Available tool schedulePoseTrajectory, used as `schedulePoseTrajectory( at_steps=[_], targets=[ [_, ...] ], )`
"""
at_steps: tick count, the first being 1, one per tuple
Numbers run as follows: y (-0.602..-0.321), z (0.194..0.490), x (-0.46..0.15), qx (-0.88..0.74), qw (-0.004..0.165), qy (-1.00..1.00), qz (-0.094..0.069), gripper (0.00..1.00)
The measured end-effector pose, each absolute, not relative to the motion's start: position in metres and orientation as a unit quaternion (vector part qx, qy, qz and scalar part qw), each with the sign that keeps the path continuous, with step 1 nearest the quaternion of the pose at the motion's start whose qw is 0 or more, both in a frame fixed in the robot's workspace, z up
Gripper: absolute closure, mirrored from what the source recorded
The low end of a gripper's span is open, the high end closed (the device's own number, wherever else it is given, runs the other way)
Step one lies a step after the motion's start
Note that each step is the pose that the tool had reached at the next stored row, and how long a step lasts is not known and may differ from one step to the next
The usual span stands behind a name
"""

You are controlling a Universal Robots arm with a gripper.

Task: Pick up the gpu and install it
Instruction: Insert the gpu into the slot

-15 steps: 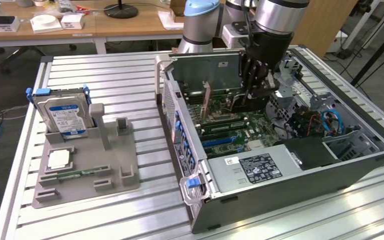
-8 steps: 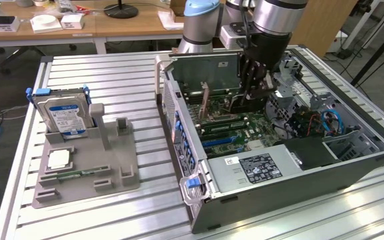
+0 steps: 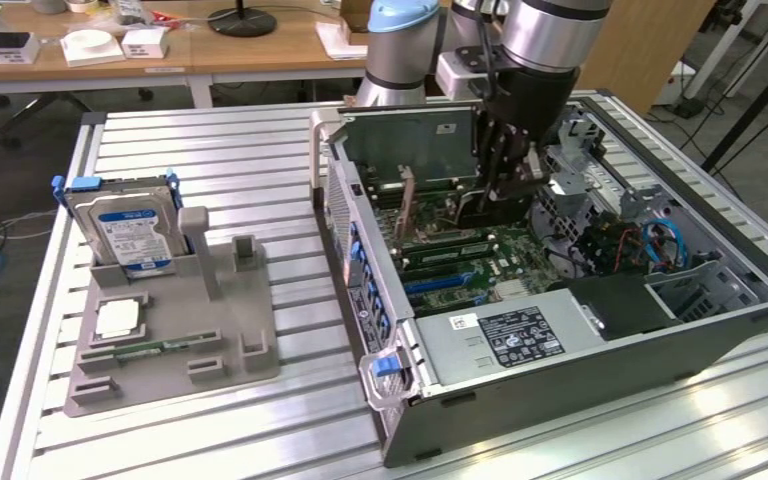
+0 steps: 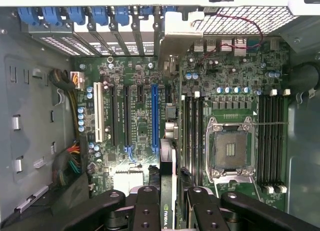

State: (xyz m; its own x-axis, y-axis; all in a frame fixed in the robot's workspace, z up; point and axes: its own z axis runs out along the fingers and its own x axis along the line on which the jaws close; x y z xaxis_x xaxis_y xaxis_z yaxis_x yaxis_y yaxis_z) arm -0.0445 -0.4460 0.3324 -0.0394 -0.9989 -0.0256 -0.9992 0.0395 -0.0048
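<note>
While the grey plastic parts holder [image 3: 171, 335] at the exterior view's left keeps its boxy silver hard drive with a blue label [image 3: 124, 232] upright on the slatted metal desk [image 3: 211, 160], the open dark computer case [image 3: 598, 340] lies further right with the arm reaching down into it. Seen from the wrist, the black tool [image 4: 168, 201] is clamped on the thin dark gpu card [image 4: 167, 191], held edge-on above the green motherboard [image 4: 145, 106] just beside the long blue slot [image 4: 155, 113]. Its lower edge is cut off behind the fingers [image 4: 145, 208], and whether the card touches the board is hard to make out.
</note>
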Motion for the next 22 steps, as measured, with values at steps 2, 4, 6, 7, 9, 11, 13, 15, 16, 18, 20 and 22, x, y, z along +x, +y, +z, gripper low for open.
schedulePoseTrajectory(
  at_steps=[2,4,6,7,9,11,13,15,16,18,20,22],
  targets=[
    [-0.446,0.3321,-0.0454,-0.693,0.011,0.721,0.007,0.74],
    [-0.446,0.3317,-0.0463,-0.693,0.011,0.721,0.007,0.74],
    [-0.446,0.3315,-0.0468,-0.693,0.011,0.721,0.007,0.74],
    [-0.446,0.3315,-0.0469,-0.693,0.011,0.721,0.007,0.74],
    [-0.446,0.3315,-0.0469,-0.693,0.011,0.721,0.007,0.74],
    [-0.446,0.3315,-0.0469,-0.693,0.011,0.721,0.007,0.74],
    [-0.446,0.3315,-0.0469,-0.693,0.011,0.721,0.007,0.74],
    [-0.446,0.3315,-0.0469,-0.693,0.011,0.721,0.007,0.74],
    [-0.446,0.3315,-0.0469,-0.693,0.011,0.721,0.007,0.74],
    [-0.4461,0.3311,-0.0469,-0.693,0.011,0.721,0.007,0.74],
    [-0.4479,0.3307,-0.0469,-0.693,0.011,0.721,0.007,0.74],
    [-0.4504,0.3298,-0.0469,-0.693,0.011,0.721,0.007,0.74]
  ],
)
